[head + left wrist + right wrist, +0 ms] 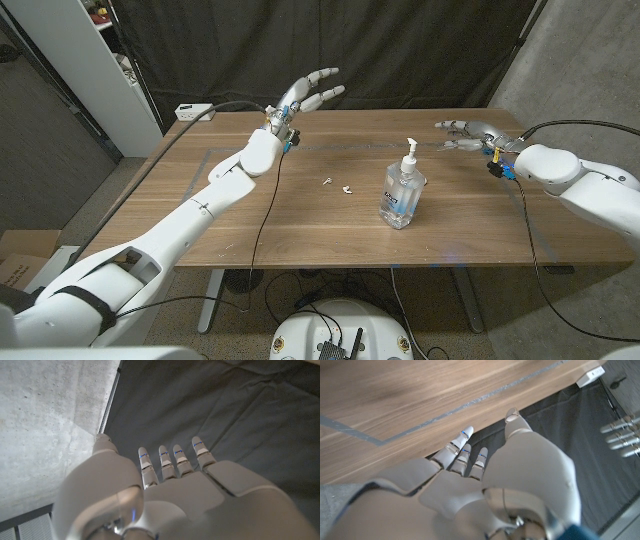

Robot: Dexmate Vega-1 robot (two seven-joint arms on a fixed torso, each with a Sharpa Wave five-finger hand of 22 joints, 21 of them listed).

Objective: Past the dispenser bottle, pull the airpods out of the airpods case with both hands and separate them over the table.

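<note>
Wooden table point(300, 215), both robot hands spread empty above its far half, dispenser bottle point(402, 187) mid-table

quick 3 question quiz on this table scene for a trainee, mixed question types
1. True or false: the left hand holds an earbud.
2. The two small white pieces lie on which side of the dispenser bottle: A) the robot's left B) the robot's right C) on top of it
3. Fill in: the right hand hovers with its fingers ____.

Key: 1 false, its fingers are spread on nothing. 2 A. 3 spread apart, holding nothing.
</note>
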